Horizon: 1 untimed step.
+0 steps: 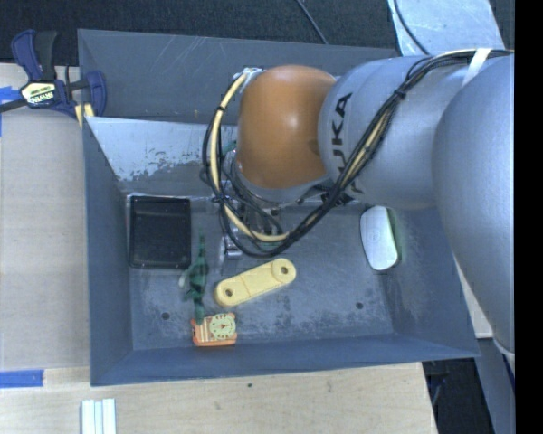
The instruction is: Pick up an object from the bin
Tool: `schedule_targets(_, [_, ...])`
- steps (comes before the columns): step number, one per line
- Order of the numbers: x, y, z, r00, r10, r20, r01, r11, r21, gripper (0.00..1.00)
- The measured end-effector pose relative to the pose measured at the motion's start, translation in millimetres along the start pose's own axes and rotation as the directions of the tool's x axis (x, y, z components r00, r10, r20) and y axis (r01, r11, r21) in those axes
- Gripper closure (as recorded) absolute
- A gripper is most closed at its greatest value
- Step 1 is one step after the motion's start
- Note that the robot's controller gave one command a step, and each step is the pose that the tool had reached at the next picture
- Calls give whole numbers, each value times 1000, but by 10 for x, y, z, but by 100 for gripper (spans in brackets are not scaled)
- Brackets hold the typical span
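Pale yellow flat plastic piece (pixel 255 281), long with rounded ends, lies flat on the bin floor near the middle of the grey metal bin (pixel 109 269). Its long axis runs from lower left to upper right in the camera view, tilted only a little off the bin's front wall, and its broader end is at the left. The thick grey arm (pixel 416 125) reaches in from the right across the bin's back half, its wrist under a rounded orange cover (pixel 281 125) and turned down toward the floor. Black and yellow cables (pixel 219 152) loop around the cover's left side and trail back along the arm. The letters "UKA" read along the grey link beside the cover, with the rest of the word hidden. The tool (pixel 231 247) hangs below the cover, just beside the upper left end of the yellow piece. It is mostly masked by cables and shadow, so whether it is spread or pressed together cannot be told. A small dark green toy figure (pixel 197 277) stands just left of the yellow piece, and a black rectangular box (pixel 160 231) lies flat farther left. A small orange and yellow block (pixel 214 330) sits near the front wall. A white oval object (pixel 378 238) lies well apart to the right, under the arm.
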<state>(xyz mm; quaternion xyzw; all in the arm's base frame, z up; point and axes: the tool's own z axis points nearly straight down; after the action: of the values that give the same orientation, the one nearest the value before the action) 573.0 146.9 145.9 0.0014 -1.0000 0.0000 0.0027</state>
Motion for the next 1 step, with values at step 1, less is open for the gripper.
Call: schedule_targets(1, [-22, -7, -42, 1000, 3, 8, -3, 1000, -1, 0])
